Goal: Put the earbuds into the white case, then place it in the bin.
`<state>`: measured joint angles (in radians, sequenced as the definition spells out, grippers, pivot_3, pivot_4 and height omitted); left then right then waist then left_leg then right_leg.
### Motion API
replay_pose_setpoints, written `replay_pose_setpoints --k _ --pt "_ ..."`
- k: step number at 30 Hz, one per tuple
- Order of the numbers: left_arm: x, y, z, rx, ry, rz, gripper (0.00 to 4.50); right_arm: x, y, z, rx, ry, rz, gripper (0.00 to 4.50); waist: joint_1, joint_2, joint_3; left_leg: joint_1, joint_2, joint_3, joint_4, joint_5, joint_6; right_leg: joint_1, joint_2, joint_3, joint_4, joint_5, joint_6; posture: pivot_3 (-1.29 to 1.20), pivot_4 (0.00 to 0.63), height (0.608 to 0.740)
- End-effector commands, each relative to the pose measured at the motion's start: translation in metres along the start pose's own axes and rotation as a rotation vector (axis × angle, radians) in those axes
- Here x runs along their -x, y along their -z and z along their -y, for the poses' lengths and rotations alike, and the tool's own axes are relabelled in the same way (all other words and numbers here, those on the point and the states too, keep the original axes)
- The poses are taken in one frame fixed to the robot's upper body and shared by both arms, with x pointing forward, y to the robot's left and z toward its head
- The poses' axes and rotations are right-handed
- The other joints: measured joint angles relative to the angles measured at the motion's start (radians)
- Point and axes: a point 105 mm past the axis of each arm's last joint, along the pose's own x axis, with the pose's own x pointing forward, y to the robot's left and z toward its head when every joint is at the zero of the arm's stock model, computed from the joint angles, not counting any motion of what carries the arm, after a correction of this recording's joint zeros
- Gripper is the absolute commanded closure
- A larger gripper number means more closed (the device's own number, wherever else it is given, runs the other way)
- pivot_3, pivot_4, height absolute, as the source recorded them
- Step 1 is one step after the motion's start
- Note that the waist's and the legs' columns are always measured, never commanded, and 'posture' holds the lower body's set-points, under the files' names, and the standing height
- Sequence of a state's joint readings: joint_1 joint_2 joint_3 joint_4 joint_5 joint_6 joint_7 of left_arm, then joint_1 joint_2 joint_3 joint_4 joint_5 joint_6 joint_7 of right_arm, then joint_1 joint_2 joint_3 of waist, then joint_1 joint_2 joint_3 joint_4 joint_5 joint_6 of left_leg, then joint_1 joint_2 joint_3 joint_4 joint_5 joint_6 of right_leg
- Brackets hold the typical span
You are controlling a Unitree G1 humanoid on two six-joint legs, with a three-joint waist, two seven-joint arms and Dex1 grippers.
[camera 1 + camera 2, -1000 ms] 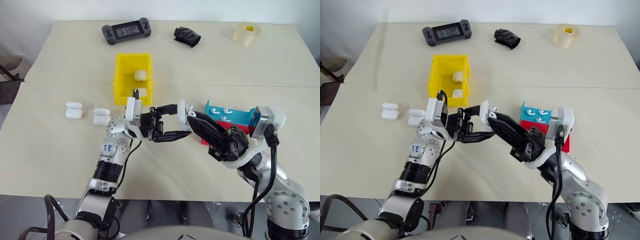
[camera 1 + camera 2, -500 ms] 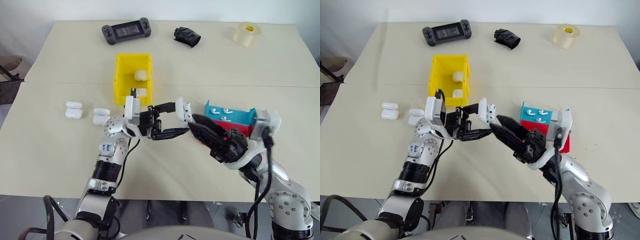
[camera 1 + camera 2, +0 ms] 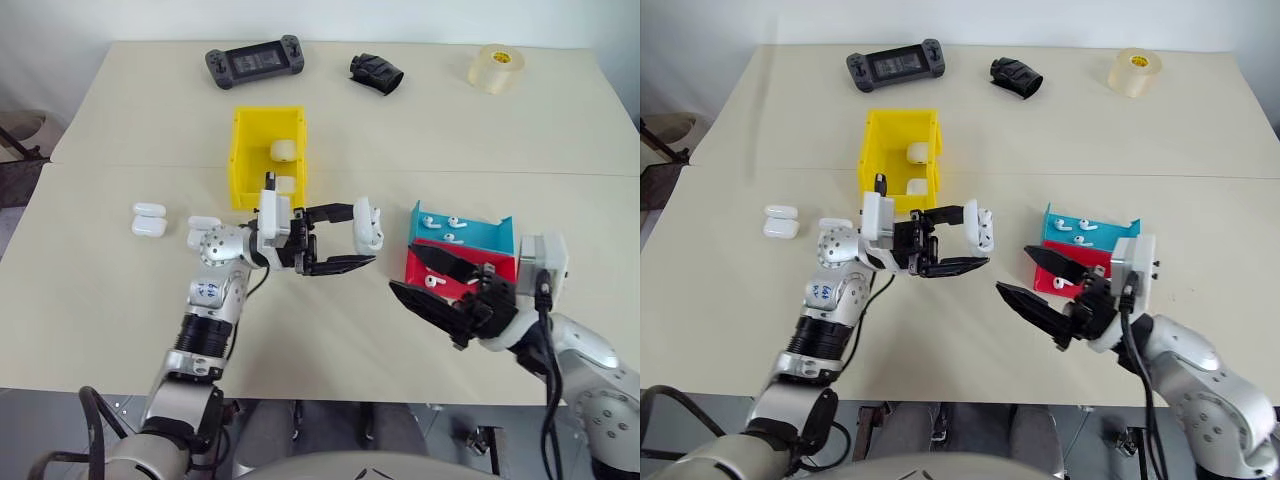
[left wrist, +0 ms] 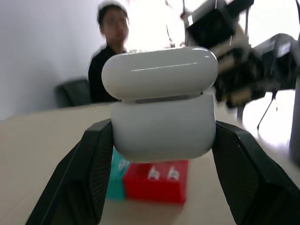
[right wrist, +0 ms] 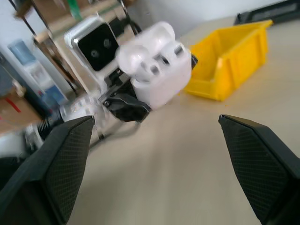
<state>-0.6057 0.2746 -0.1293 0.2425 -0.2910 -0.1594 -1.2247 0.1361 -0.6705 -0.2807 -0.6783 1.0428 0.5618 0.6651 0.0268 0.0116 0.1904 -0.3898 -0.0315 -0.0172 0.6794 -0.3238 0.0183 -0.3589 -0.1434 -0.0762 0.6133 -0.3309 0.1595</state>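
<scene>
While the left gripper (image 3: 352,240) clamps the white case (image 3: 367,222), its earbuds (image 5: 151,68) blur; the right gripper (image 3: 1032,283) gapes.

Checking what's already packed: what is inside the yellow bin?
Two white cases lie inside the bin, one behind the other. The near wall hides the floor in front of them.

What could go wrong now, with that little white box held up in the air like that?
The left gripper holds the white case above the table with its lid open and earbuds visible inside; a tilt could spill them. The bin already holds two cases, so a careless drop might bounce off them.
</scene>
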Motion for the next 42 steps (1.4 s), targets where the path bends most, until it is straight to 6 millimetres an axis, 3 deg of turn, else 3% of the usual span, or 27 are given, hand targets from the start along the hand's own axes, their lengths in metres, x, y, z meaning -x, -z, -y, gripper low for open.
replay_pose_setpoints --k 1,4,10,14,18,25,30,32,37,42 --pt "-0.004 0.005 -0.001 -0.096 0.036 -0.129 1.70 0.002 -0.013 -0.002 0.117 -0.025 -0.004 1.25 -0.001 0.000 0.000 0.000 0.000 0.000 0.000 0.000 0.000 0.000 0.000 0.000 0.000 0.000 0.000 0.00 0.150 0.740" --pt "-0.004 0.014 0.004 -0.139 0.105 -0.241 1.70 -0.016 -0.019 -0.006 0.201 -0.071 -0.025 2.32 -0.004 0.000 0.000 0.000 0.001 0.000 -0.001 0.000 0.000 0.000 0.000 0.000 0.000 0.000 0.000 0.00 0.150 0.740" --pt "-0.012 0.014 0.012 -0.136 0.156 -0.257 1.70 -0.043 -0.019 -0.012 0.226 -0.121 -0.044 4.44 0.001 0.000 0.000 -0.001 0.001 -0.001 0.000 0.000 0.000 -0.001 0.000 0.000 0.000 0.000 0.000 0.00 0.150 0.740" --pt "-0.019 0.004 0.011 -0.139 0.132 -0.215 1.70 -0.061 0.001 -0.010 0.207 -0.133 -0.137 4.48 0.000 -0.001 0.000 -0.001 0.001 -0.002 0.000 0.000 0.000 -0.001 -0.002 -0.001 0.000 0.000 0.000 0.00 0.150 0.740" --pt "-0.020 -0.002 0.008 -0.159 0.110 -0.193 1.70 -0.061 0.009 0.000 0.207 -0.100 -0.159 4.48 -0.001 -0.001 0.000 -0.001 0.000 -0.002 0.000 0.000 0.000 -0.001 -0.002 -0.001 0.000 0.000 0.001 0.00 0.150 0.740" --pt "-0.006 -0.016 -0.004 -0.129 -0.009 -0.121 1.70 -0.034 0.011 0.015 0.188 -0.076 -0.154 4.48 -0.001 -0.001 0.000 -0.001 -0.001 -0.001 0.000 0.000 0.000 -0.001 -0.001 -0.001 0.001 0.000 0.001 0.00 0.150 0.740" --pt "0.014 -0.019 -0.026 -0.020 -0.272 -0.077 1.70 -0.014 -0.005 0.007 0.142 -0.103 -0.048 4.48 -0.001 -0.001 0.001 -0.001 0.001 -0.001 0.000 0.000 0.000 -0.001 -0.002 -0.001 0.001 0.000 0.001 0.00 0.150 0.740" --pt "0.028 -0.022 -0.043 0.019 -0.440 -0.057 1.70 -0.006 -0.009 0.008 0.152 -0.068 -0.029 4.12 -0.001 -0.001 0.001 0.000 0.003 -0.001 0.001 0.000 0.000 0.000 -0.002 -0.001 0.002 0.000 0.001 0.00 0.150 0.740" --pt "0.073 -0.024 -0.086 -0.002 -0.879 -0.120 1.70 0.013 -0.012 0.019 0.223 0.055 -0.029 2.55 0.000 -0.002 0.001 0.000 0.003 -0.001 0.001 0.000 0.000 -0.001 -0.002 0.000 0.003 0.000 0.001 0.00 0.150 0.740" --pt "0.102 -0.022 -0.114 0.002 -1.101 -0.157 1.70 0.022 -0.016 0.025 0.262 0.118 -0.024 0.93 0.005 -0.002 0.001 0.000 -0.001 -0.001 0.001 0.000 0.000 -0.001 -0.002 0.000 0.003 0.000 0.001 0.00 0.150 0.740"
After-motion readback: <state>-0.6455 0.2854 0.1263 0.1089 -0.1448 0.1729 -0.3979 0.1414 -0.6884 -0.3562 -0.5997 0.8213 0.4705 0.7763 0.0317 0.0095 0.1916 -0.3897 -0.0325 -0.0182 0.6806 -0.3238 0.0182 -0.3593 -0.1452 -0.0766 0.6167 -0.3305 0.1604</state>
